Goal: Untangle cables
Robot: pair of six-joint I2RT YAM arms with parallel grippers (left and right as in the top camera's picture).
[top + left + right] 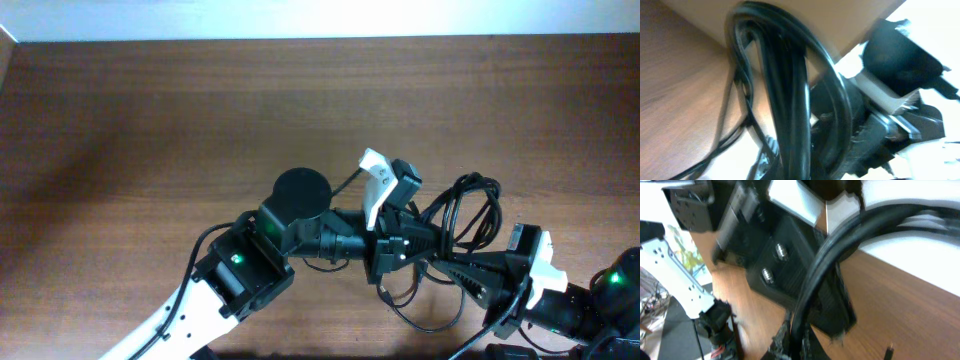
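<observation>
The cables [470,205] are bunched over the table [150,120], near its front edge, right of middle. Left fingers [418,240] and right fingers [465,268] are both closed on the bundle. Grips taken; next likely calls for the left to let go and grip again

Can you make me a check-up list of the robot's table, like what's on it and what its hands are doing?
Surface: brown wooden table.
Job's things: black cables, looped in a tangle between the two arms.
Clutter: nothing seen.
Grippers: left gripper shut on the cables; right gripper shut on the cables too.
Cables: a black arm wire curves along the left arm.
Surroundings: pale wall past the table's far edge.
</observation>
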